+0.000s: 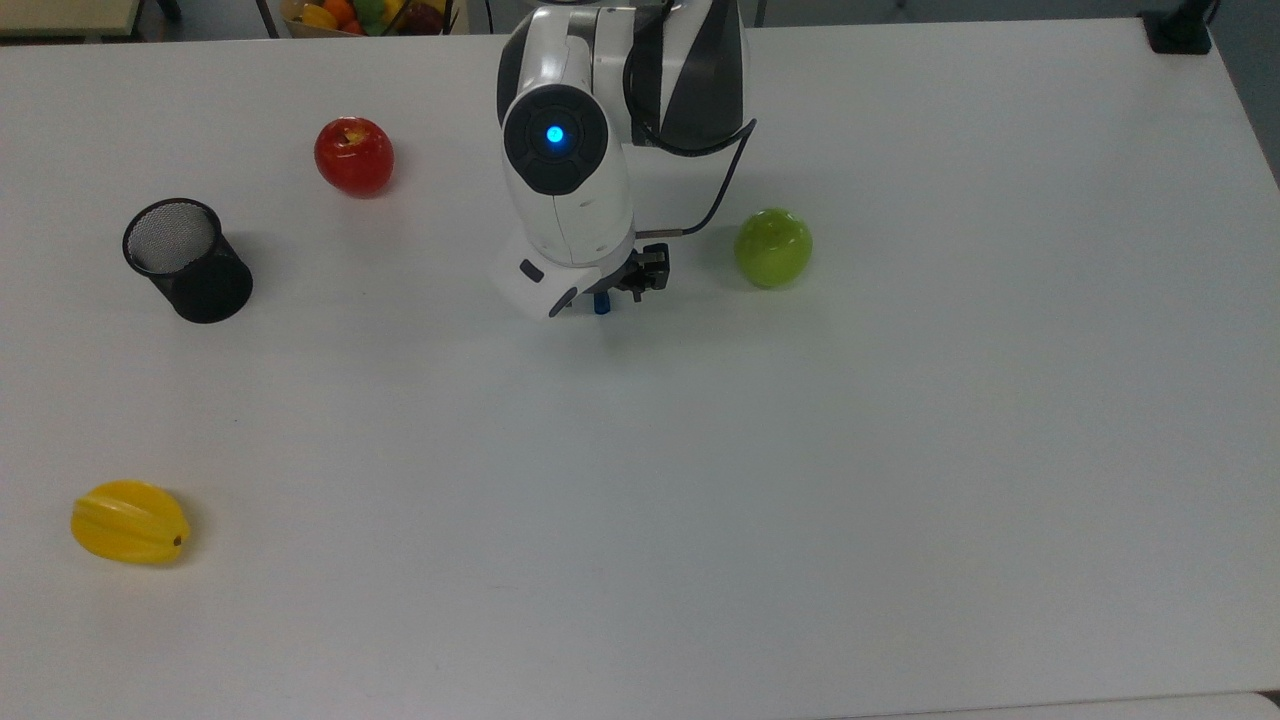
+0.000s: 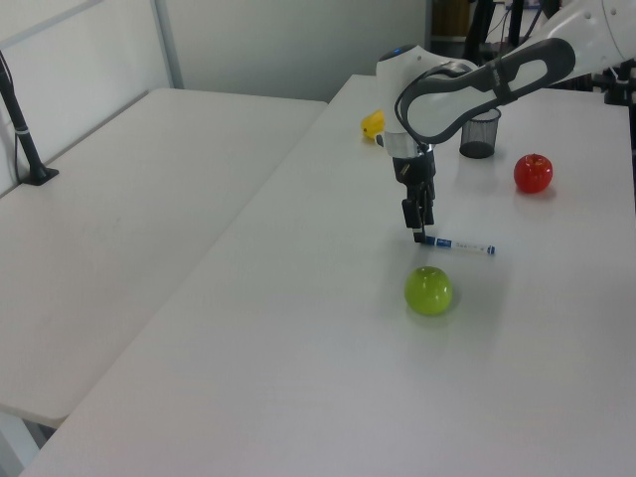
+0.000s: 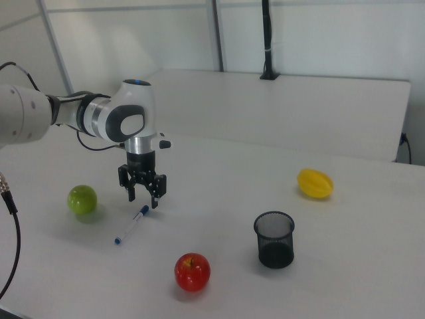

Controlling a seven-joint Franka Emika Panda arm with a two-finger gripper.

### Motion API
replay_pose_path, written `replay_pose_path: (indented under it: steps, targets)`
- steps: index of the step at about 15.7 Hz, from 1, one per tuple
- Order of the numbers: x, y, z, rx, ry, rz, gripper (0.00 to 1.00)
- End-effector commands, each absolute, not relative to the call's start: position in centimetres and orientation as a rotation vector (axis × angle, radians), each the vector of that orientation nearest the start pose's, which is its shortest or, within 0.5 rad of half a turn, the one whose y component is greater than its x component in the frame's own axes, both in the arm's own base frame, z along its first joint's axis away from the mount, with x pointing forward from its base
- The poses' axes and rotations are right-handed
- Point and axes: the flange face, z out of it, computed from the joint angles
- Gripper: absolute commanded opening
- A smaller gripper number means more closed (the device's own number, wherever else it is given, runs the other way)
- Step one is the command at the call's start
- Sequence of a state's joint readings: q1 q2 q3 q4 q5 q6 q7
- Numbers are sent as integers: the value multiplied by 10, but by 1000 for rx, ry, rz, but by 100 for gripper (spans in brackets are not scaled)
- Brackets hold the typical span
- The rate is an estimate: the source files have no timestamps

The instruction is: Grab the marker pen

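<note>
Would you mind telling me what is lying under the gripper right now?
The marker pen lies flat on the white table, its blue cap end just below the open gripper. In the top view the arm covers most of its barrel.

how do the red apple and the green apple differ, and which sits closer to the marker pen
The red apple is red with a yellowish patch at its stem; the green apple is plain yellow-green. In the right view the red apple sits near the mesh cup; the green apple sits apart from it. The green apple looks nearer the marker pen in the left view. Both are round, about equal in size, resting on the table.
</note>
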State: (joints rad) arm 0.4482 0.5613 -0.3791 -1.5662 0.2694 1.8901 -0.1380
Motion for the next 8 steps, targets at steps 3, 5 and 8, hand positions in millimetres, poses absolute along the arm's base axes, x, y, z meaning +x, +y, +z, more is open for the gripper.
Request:
replay_pose_path:
  steps: [3, 5, 8]
  targets:
    - [665, 92, 374, -3166, -61, 165, 100]
    - [663, 74, 413, -3188, 47, 73, 100]
    - [652, 39, 473, -3152, 138, -36, 100]
